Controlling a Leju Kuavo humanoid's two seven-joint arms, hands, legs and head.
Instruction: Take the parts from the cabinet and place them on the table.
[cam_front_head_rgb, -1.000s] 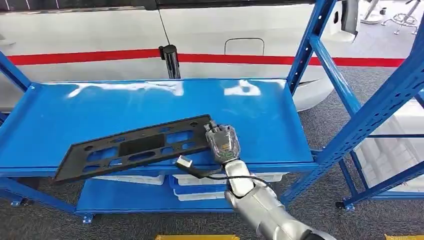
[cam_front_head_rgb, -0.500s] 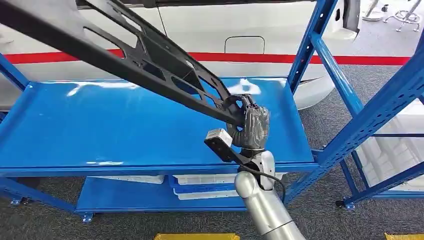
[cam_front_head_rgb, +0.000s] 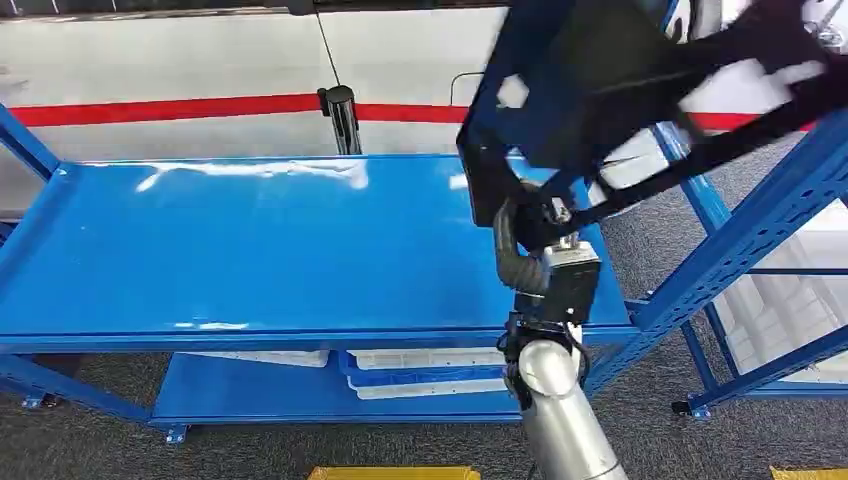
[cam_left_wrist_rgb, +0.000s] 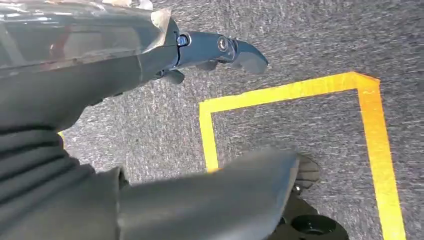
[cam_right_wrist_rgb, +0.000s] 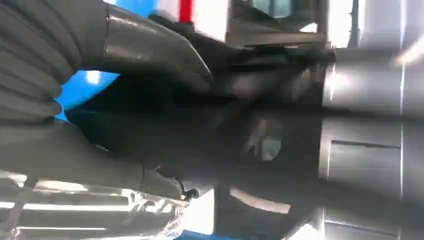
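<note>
Head view: right hand (cam_front_head_rgb: 527, 240) fingers (cam_front_head_rgb: 510, 250) wrapped tight around the raised black panel's (cam_front_head_rgb: 600, 80) lower end.

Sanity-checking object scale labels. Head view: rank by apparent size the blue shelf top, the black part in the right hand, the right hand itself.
1. blue shelf top: spans most of the frame.
2. black part: large, but raised toward the camera and motion-blurred, so its apparent size is inflated.
3. right hand: clearly smallest, gripping the part's lower end.
</note>
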